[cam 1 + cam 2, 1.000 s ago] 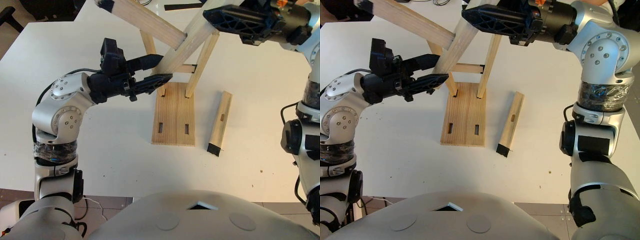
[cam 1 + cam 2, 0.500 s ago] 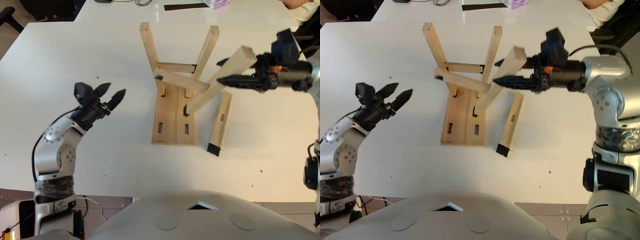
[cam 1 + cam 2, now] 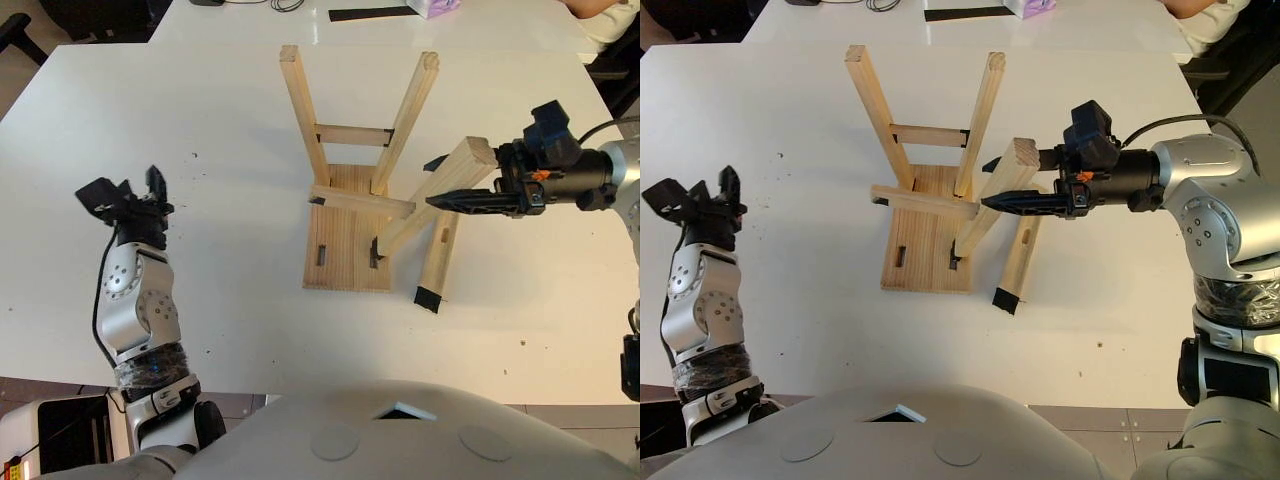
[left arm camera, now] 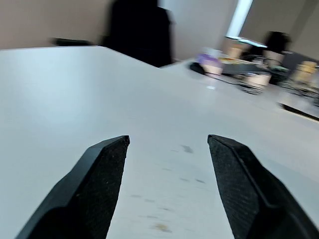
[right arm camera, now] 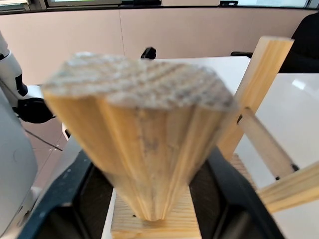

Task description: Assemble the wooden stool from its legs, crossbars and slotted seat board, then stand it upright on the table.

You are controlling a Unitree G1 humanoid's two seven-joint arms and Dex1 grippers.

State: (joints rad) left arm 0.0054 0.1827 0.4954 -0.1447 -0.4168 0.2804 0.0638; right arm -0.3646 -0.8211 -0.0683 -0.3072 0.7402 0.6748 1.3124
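Observation:
The slotted seat board (image 3: 340, 262) lies flat mid-table. Two legs (image 3: 303, 110) (image 3: 405, 112) stand tilted in its far slots, joined by a crossbar (image 3: 352, 135). My right gripper (image 3: 445, 183) is shut on a third leg (image 3: 415, 215), which leans with its lower end at the near right slot. A second crossbar (image 3: 360, 200) sticks out of that leg to the left, its free end above the board. In the right wrist view the held leg's end (image 5: 144, 139) is close up. A fourth leg (image 3: 440, 245) lies beside the board. My left gripper (image 3: 128, 188) is open at the far left.
The white table (image 3: 220, 120) has free room on its left half and along the near edge. A black strip (image 3: 365, 13) and a small purple thing (image 3: 438, 6) lie on the neighbouring table behind. The open left fingers (image 4: 99, 184) hover over bare tabletop.
My left gripper let go of the frame and pulled back to the far left. My right gripper lowered the leg with its crossbar from high above down to the board's near right slot.

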